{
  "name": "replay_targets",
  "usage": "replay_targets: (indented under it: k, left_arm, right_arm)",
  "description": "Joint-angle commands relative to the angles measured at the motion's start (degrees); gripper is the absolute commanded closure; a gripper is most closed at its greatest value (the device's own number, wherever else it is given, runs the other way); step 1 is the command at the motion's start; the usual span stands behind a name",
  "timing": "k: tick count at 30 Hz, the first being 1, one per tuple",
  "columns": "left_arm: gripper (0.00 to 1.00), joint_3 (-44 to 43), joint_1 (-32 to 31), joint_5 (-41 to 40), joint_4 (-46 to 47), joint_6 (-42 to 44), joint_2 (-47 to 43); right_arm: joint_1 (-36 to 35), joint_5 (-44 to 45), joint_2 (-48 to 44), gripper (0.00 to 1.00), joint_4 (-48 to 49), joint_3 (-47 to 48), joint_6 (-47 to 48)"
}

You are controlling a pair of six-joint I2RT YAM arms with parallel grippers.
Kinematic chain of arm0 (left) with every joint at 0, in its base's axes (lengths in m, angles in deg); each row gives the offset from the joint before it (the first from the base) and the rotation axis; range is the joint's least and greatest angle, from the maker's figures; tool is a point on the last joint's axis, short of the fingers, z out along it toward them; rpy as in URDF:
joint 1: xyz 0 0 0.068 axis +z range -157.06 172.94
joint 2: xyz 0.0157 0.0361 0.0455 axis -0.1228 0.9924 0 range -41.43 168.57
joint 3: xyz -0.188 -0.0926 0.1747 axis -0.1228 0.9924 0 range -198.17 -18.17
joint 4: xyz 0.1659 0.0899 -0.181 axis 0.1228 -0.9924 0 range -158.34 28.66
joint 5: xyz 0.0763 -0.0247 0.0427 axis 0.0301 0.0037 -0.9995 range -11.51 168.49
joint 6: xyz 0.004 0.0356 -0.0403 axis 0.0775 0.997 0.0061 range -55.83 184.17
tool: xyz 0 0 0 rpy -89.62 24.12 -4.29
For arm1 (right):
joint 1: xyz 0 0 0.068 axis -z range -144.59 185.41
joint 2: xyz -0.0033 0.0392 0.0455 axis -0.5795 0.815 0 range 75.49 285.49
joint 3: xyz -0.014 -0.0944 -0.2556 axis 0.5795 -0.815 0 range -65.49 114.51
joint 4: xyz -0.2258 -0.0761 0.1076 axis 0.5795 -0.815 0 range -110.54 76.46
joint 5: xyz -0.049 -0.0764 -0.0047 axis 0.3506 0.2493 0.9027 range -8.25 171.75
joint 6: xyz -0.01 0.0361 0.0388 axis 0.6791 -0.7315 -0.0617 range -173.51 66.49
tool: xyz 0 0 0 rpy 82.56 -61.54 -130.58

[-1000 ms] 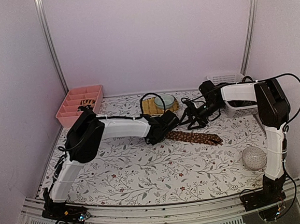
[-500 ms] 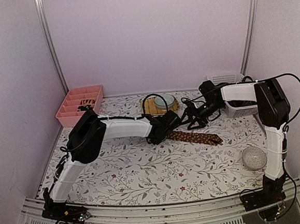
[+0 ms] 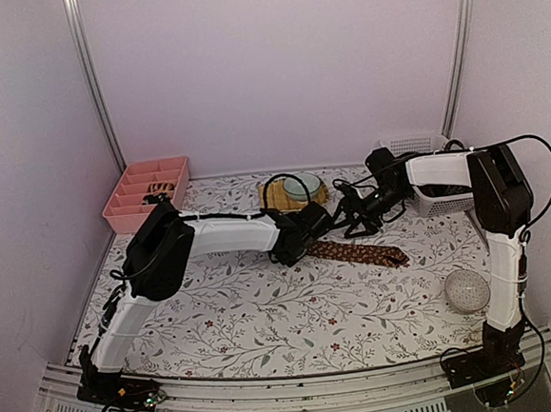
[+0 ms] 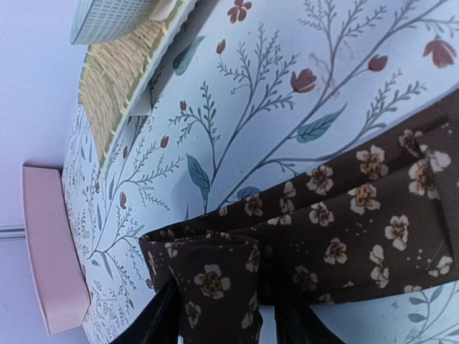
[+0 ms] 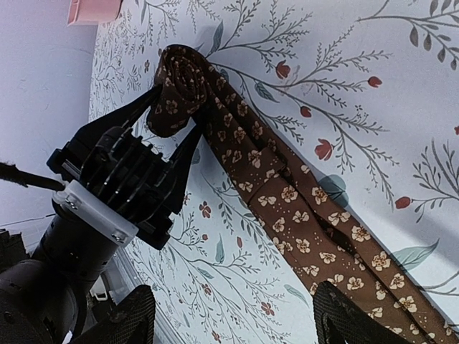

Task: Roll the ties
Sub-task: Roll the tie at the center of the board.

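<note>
Ties [image 3: 356, 253]: one on tabletop [image 3: 246, 313], perhaps another in pink tray [image 3: 124, 220]
Left tool [image 5: 174, 115]: pinching its rolled end
Right tool [image 5: 233, 319]: spread wide

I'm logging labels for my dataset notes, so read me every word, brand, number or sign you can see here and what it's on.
None: no readable text shows in any view.
The tie carries only a small flower print, the tablecloth only printed sprigs, and the pink tray and white basket show no legible label.
</note>
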Motion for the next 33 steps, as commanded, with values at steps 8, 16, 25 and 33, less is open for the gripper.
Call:
replay_targets:
  k: [8, 16, 25, 33]
  left_arm:
    - [0.41, -1.1, -0.7, 3.8, -0.4, 0.8, -0.6]
    - [0.27, 0.2, -0.7, -1.6, -0.1, 0.5, -3.2]
    - [0.03, 2.1, -1.0, -0.1, 3.4, 2.2, -7.3]
    - [0.0, 7.6, -1.8, 16.6, 8.7, 1.3, -15.9]
  right_arm:
    - [0.3, -0.4, -6.2, 0.25, -1.1, 2.3, 0.0]
    - [0.4, -0.2, -5.8, 0.25, -1.1, 2.5, -0.2]
    - [0.3, 0.2, -4.8, 0.24, -0.7, 4.4, -1.2]
    - [-0.9, 1.1, -2.9, 0.25, 2.8, 7.7, -5.6]
